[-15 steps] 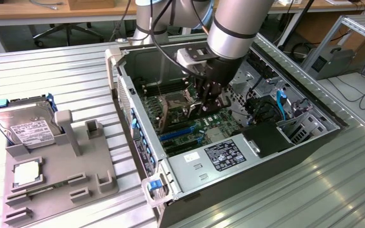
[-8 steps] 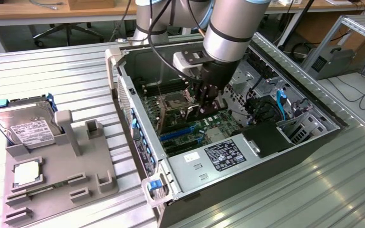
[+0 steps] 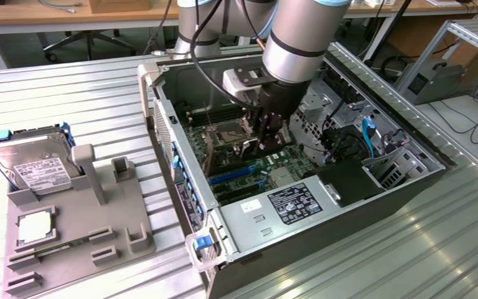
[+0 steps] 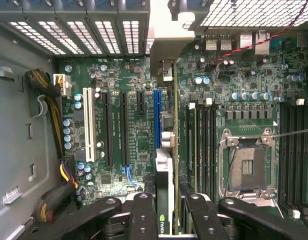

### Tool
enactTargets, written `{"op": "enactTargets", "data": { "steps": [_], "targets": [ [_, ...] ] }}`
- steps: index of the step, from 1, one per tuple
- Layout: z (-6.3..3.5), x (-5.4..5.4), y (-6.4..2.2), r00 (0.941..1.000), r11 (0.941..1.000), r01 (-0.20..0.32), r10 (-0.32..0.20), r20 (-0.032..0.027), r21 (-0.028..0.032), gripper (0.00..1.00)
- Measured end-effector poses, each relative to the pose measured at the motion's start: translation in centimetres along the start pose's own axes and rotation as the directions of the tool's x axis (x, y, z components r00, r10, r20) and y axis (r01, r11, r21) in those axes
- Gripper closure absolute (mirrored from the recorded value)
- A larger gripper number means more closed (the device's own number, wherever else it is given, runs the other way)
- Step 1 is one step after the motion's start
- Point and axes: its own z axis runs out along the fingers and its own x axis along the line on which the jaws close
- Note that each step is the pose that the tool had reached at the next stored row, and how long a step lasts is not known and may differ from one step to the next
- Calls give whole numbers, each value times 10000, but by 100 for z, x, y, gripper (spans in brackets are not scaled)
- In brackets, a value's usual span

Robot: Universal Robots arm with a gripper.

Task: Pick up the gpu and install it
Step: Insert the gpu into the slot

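My gripper (image 3: 265, 138) reaches down into the open computer case (image 3: 166, 118) over the green motherboard (image 3: 256, 159). In the wrist view the gripper (image 4: 170, 220) is shut on the gpu (image 4: 166, 165), which is seen edge-on between the two black fingers (image 4: 143, 215). The card runs from the fingers to its silver bracket (image 4: 165, 47) near the case's rear slot openings. It stands upright over the board, right beside the blue expansion slot (image 4: 157, 120). Whether its edge touches a slot I cannot tell.
A white slot (image 4: 88, 125) and black slots (image 4: 123, 127) lie beside the blue one. The empty CPU socket (image 4: 246, 167) and memory slots (image 4: 201, 140) sit on the other side. Cables (image 4: 51, 102) hang by the case wall. Outside, a grey fixture (image 3: 85, 237) holds a hard drive (image 3: 30, 163) and a CPU chip (image 3: 35, 227).
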Motion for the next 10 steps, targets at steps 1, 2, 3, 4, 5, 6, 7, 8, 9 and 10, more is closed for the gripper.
{"op": "enactTargets", "data": {
  "steps": [1, 2, 3, 4, 5, 6, 7, 8, 9, 10],
  "targets": [
    [20, 2, 6, 10000, 10000, 6, -6, 0, 3, 73],
    [42, 3, 13, 10000, 10000, 14, -14, -1, 5, 73],
    [54, 4, 16, 10000, 10000, 19, -19, -1, 7, 73],
    [65, 5, 20, 10000, 10000, 23, -23, -1, 10, 73],
    [76, 5, 24, 10000, 10000, 29, -29, -1, 13, 73],
    [78, 6, 25, 10000, 10000, 33, -33, -2, 12, 73],
    [78, 6, 27, 10000, 10000, 36, -36, -4, 12, 73],
    [78, 6, 31, 10000, 10000, 35, -35, -4, 12, 73],
    [79, 6, 36, 10000, 10000, 36, -36, -2, 13, 73],
    [80, 6, 48, 10000, 10000, 37, -37, 0, 13, 73]
  ]
}}
